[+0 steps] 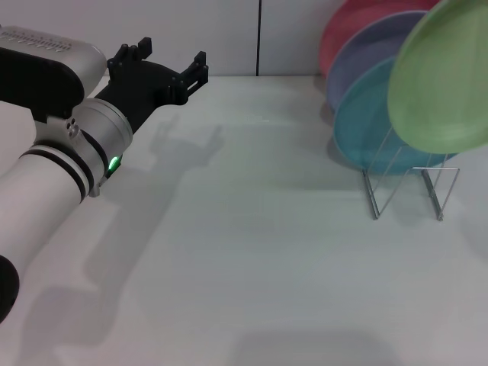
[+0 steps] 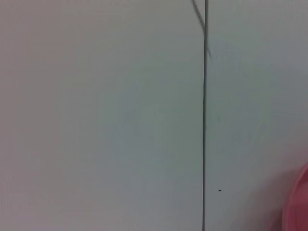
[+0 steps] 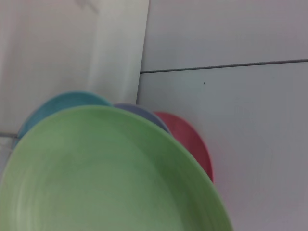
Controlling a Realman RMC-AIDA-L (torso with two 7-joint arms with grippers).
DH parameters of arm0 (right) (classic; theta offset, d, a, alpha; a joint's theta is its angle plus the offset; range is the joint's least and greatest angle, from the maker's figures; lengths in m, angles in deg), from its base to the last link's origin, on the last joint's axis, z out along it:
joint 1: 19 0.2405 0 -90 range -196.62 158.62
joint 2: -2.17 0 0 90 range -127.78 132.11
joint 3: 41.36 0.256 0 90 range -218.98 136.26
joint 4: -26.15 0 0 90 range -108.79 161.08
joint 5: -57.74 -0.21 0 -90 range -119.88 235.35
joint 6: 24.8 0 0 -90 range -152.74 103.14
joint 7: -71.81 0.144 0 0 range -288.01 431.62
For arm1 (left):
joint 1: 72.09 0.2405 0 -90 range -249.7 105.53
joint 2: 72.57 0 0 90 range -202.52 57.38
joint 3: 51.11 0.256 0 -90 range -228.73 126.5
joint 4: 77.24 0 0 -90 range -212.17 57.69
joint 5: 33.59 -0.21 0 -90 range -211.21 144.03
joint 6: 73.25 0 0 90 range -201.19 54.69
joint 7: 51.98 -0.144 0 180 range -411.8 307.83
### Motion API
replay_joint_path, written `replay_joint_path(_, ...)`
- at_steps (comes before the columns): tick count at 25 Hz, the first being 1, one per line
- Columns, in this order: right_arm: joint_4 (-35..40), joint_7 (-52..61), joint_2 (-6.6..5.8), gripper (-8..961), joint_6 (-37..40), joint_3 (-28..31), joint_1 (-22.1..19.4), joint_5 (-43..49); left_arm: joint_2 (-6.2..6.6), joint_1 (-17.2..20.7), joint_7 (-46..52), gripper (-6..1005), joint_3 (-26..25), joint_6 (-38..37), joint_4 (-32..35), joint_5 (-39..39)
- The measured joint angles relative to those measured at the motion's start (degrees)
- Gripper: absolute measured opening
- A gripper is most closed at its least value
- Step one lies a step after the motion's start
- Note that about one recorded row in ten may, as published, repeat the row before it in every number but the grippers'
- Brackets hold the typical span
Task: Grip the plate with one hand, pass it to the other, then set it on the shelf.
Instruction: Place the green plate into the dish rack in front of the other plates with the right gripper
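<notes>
The light-green plate point(image 1: 442, 80) is tilted on edge at the far right, in front of the other plates and just above the front loops of the wire shelf point(image 1: 404, 187). I cannot tell whether it touches the wire. It fills the lower part of the right wrist view point(image 3: 106, 178). My right gripper shows in no frame. My left gripper point(image 1: 169, 61) is open and empty, raised over the table at the back left, far from the plate.
A light-blue plate point(image 1: 366, 130), a lavender plate point(image 1: 366, 57) and a pink plate point(image 1: 343, 34) stand in the shelf behind the green one. The white table point(image 1: 244, 252) spreads in front. The left wrist view shows the wall and a pink plate's edge point(image 2: 299, 207).
</notes>
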Motion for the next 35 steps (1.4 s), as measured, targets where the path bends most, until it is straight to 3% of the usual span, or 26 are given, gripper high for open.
replay_joint_path(17, -1.0, -0.3, 0.38, 52, -0.5, -2.7, -0.5, 0.0, -0.02, -0.9, 0.0, 856, -0.1, 0.0, 1.0, 0.0)
replay_joint_path(35, -2.5, -0.3, -0.56, 82, -0.9, -3.2, -0.2, 0.2, -0.03, -1.9, 0.0, 856, -0.3, 0.0, 1.6, 0.2)
